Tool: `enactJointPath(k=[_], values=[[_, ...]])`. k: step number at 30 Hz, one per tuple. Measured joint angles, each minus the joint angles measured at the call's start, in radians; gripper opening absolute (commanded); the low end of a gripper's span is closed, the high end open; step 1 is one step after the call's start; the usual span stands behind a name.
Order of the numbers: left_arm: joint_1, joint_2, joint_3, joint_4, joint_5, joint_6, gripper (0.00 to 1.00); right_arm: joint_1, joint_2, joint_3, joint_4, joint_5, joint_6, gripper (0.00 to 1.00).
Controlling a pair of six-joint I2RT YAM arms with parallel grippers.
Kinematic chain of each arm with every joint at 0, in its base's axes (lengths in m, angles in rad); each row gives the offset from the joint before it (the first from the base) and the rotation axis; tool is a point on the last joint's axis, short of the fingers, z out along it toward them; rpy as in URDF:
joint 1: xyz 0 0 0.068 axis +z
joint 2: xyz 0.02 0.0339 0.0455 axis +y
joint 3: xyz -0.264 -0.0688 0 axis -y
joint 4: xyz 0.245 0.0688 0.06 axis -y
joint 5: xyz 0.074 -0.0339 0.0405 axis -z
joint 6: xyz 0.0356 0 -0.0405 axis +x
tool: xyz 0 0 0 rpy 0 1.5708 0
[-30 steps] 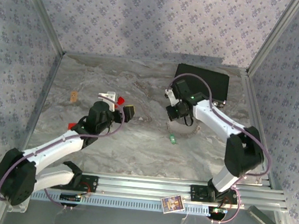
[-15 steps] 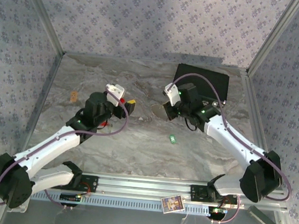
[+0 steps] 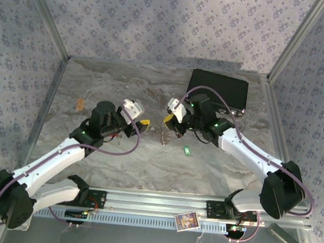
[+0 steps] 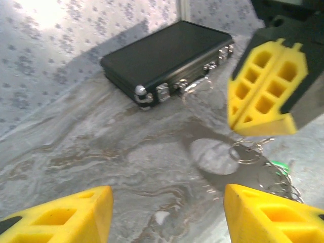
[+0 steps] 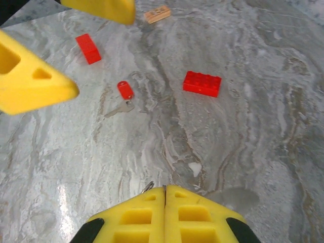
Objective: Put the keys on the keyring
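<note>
My right gripper (image 3: 168, 118) is shut on the keyring (image 4: 247, 152), a thin silvery loop. The loop hangs just under the closed yellow fingertips (image 4: 253, 119), and its beaded chain (image 4: 277, 183) hangs in the air, well above the table. A sliver of the ring's metal (image 5: 148, 187) pokes out beside the right gripper (image 5: 164, 191). The green key (image 3: 188, 151) lies on the marble below and right of it, and also shows behind the chain (image 4: 281, 166). The red key (image 5: 124, 91) lies flat, blade toward me. My left gripper (image 4: 168, 202) faces the ring from the left, open and holding nothing.
A black case (image 3: 219, 91) lies shut at the back right. Two red blocks (image 5: 202, 83) (image 5: 88, 48) and a small tan block (image 5: 157, 14) lie near the red key. The left gripper's fingers (image 5: 30, 81) hang over that area.
The right gripper has lifted off the table with the keyring and swung left toward the left gripper. The left wrist has turned to face it, and its jaws have narrowed somewhat.
</note>
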Motion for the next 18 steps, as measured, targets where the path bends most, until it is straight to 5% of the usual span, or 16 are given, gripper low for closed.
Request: enactJointPath(k=[8,18], values=[[0.000,0.056,0.001,-0.042,0.202,0.035,0.65,0.022,0.024,0.000,0.000,-0.041,-0.032,0.00],[0.000,0.123,-0.002,-0.018,0.303,0.071,0.58,0.027,0.024,0.000,0.000,-0.055,-0.048,0.00]])
